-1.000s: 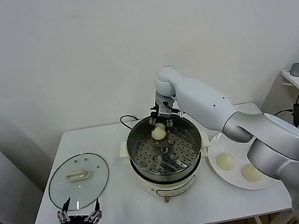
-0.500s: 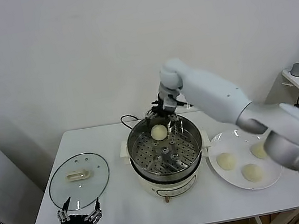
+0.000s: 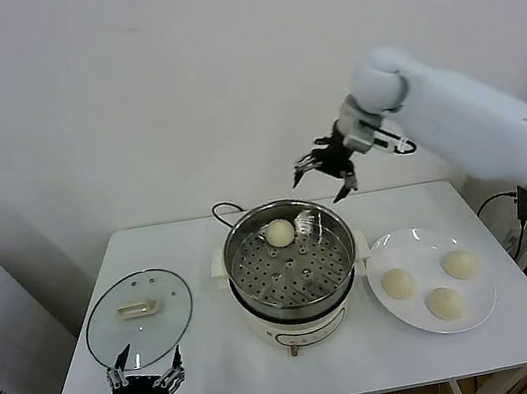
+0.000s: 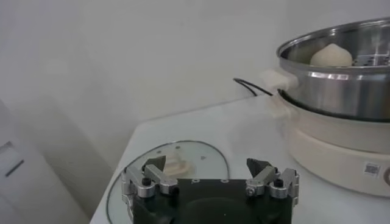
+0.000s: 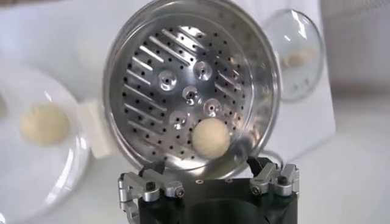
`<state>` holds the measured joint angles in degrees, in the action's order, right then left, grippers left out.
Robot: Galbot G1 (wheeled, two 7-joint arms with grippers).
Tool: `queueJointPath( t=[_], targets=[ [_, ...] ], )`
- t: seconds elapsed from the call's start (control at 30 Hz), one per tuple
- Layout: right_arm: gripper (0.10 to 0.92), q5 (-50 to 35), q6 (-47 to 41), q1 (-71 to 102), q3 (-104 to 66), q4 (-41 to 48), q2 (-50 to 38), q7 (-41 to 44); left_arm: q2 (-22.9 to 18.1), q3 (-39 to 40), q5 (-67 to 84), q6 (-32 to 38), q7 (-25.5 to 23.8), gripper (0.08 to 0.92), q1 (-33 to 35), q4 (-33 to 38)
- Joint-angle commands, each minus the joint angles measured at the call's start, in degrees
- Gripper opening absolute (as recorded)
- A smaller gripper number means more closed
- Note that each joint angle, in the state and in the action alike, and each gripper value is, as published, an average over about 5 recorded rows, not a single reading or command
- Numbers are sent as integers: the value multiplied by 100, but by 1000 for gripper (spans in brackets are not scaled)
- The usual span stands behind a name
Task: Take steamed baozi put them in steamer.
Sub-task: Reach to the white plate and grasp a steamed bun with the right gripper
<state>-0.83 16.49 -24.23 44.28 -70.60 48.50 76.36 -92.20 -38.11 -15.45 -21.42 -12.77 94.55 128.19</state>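
right gripper (image 3: 326, 173) hangs empty, fingers apart, above the steamer (image 3: 291, 263); one smooth cream baozi (image 3: 280, 233) sits inside.

No text can be read; a small label on the steamer (image 4: 372, 168) base is illegible.

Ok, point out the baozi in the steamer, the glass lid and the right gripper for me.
baozi in the steamer (image 3: 280, 233), head view, top of its dome.
glass lid (image 3: 168, 319), head view, bare glass beside the handle.
right gripper (image 3: 323, 173), head view, midway between the open fingertips, above the table's far edge.
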Motion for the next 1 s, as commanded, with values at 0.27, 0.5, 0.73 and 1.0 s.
queueJointPath(
  t=[0.27, 0.5, 0.73, 1.0],
  targets=[
    [823, -167, -4344, 701, 58, -727, -1515, -62, -21, -21, 160, -90, -38, 823, 67, 63],
    [823, 364, -4104, 1870, -634, -755, -1494, -133, -6, -30, 186, -133, -64, 823, 134, 129],
    [823, 689, -3791, 2631, -975, -541, -1233, -266, -3, -46, 185, -129, -39, 823, 166, 84],
    [823, 1077, -3603, 3016, -995, -333, -930, -348, -30, -44, 177, -122, -28, 823, 189, 19]
  ],
)
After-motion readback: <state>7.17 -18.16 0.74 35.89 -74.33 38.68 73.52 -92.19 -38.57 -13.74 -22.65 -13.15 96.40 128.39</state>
